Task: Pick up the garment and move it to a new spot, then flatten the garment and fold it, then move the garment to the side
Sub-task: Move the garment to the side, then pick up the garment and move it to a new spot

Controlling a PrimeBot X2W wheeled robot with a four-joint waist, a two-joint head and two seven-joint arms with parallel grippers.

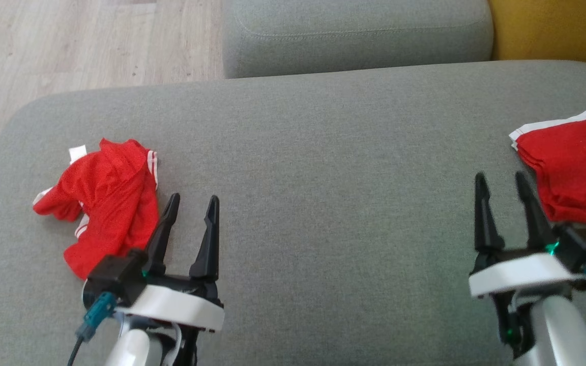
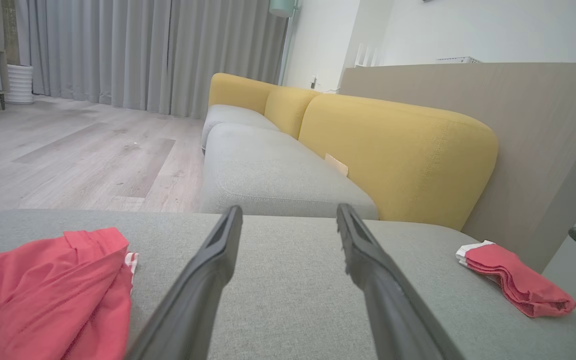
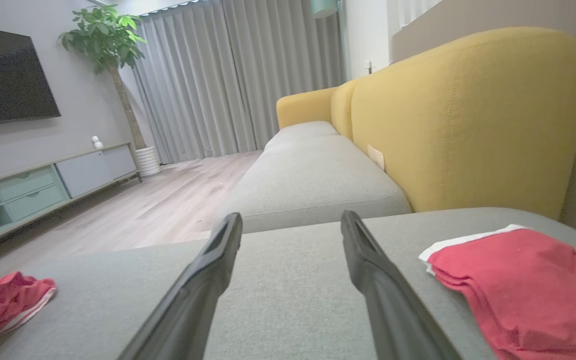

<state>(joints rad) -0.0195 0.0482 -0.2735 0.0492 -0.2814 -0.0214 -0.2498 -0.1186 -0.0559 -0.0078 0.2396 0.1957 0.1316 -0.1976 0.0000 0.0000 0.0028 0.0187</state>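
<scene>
At the left of the head view, the crumpled red garment (image 1: 105,198) lies on the grey sofa seat (image 1: 323,178). Its long axis runs up-frame, just left of the left fingers (image 1: 165,223), which stand wide apart and empty. The right fingers (image 1: 484,213), equally spread and empty, sit far off beside a folded red garment (image 1: 573,168), so the left arm looks nearer.

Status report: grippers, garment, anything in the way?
Open, empty: left gripper, right gripper. Beside left gripper, crumpled red garment, untouched. At right, folded garment. Nothing blocking.
</scene>
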